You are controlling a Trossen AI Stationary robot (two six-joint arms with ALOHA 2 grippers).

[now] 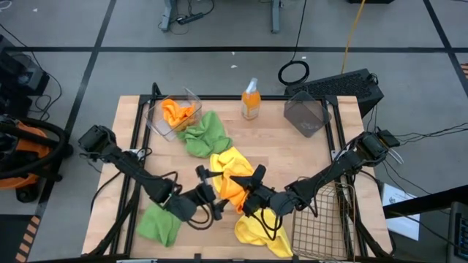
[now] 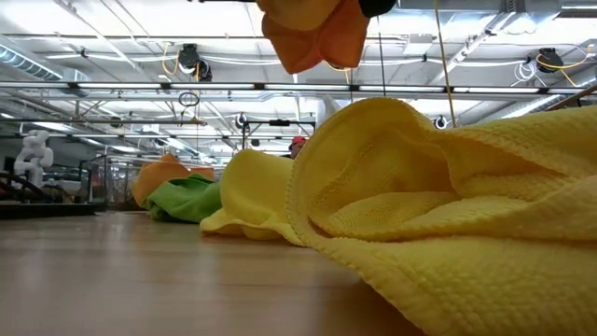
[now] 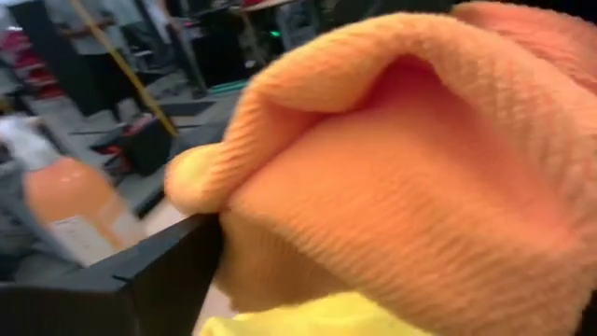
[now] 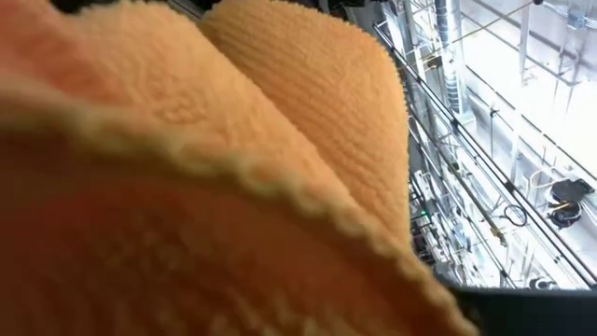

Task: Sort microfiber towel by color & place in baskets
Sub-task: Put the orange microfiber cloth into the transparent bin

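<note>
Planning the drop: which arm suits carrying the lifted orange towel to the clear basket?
Left, probably: the clear basket sits on its side, and the orange towel hangs between both arms.

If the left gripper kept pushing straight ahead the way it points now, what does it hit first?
Most likely the orange towel: the left gripper points across the table toward the right gripper, and the cloth fills the left wrist view. Depth is unclear; it may already be touching.
</note>
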